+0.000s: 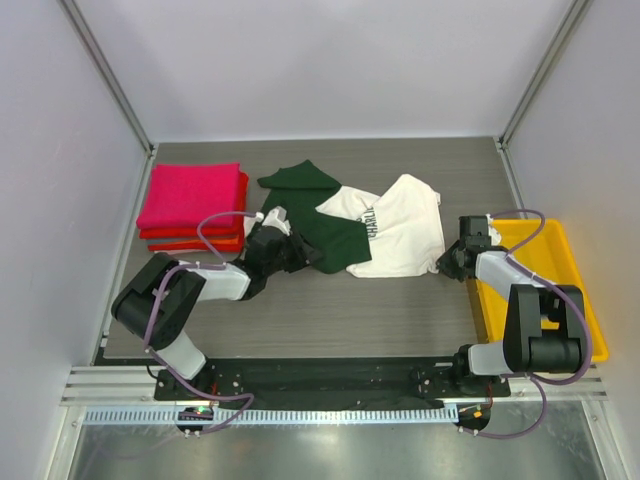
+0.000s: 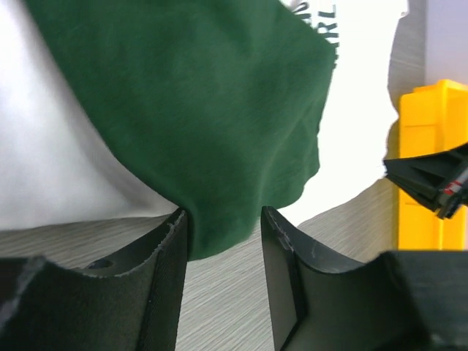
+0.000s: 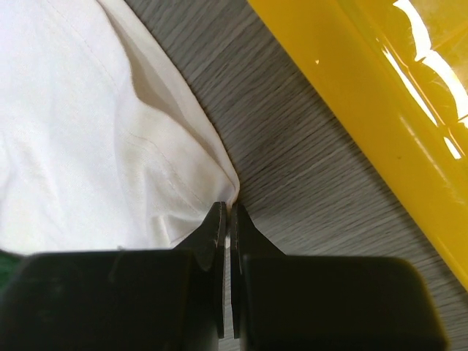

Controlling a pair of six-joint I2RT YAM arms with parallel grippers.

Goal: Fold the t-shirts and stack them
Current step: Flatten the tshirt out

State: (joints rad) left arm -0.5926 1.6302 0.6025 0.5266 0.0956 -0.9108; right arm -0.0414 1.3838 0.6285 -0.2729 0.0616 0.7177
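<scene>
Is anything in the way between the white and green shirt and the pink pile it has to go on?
No object lies between the white and green shirt and the pink pile; only the left pincer, straddling the shirt's green part, and its arm are there.

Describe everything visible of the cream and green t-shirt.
The t-shirt is soft cream-white cloth with dark green parts and dark lettering. It lies crumpled and unfolded on the table, green partly over cream. The jaws of the right gripper are shut on its cream corner; those of the left gripper stand apart around a green fold.
</scene>
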